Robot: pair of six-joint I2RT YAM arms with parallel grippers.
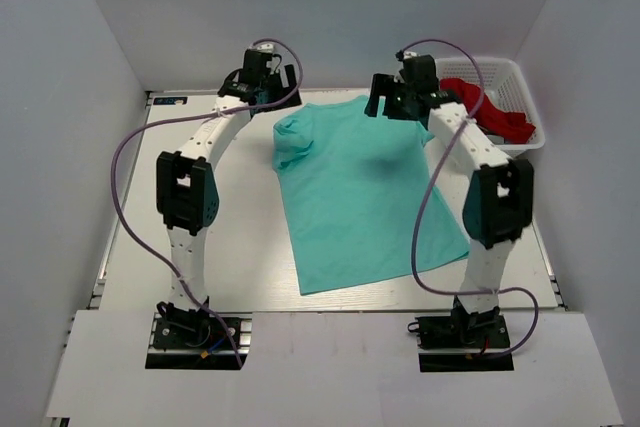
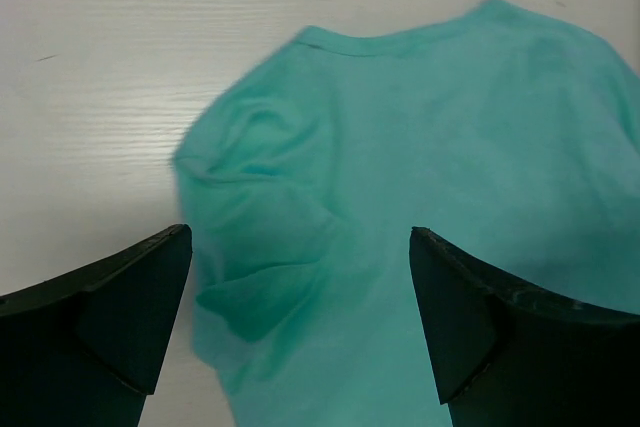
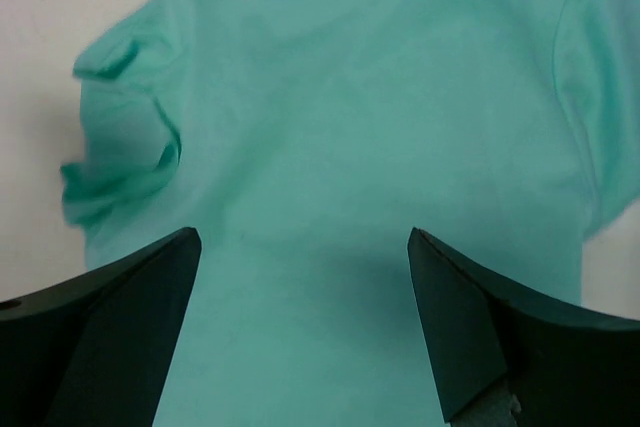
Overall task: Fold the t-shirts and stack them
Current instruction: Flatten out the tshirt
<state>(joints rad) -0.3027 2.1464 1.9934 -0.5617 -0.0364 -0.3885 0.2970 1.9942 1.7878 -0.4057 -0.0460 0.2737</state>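
Left claw [image 2: 300, 242] and right claw [image 3: 305, 242] spread, empty.
The shirt [image 1: 365, 197] is laid flat beneath both, collar under them, hem toward the bases [image 1: 195, 332]; its crumpled sleeve [image 2: 250, 237] lies nearest the left claw.

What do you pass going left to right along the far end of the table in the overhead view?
Left tool → green t-shirt → white basket holding a red cloth.

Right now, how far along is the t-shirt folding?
Done: the turquoise t-shirt lies spread on the table, one sleeve bunched. In hand: nothing; the left claw and right claw hang open near its shoulders. Left: every fold, the stack, and likely the red cloth in the white basket.
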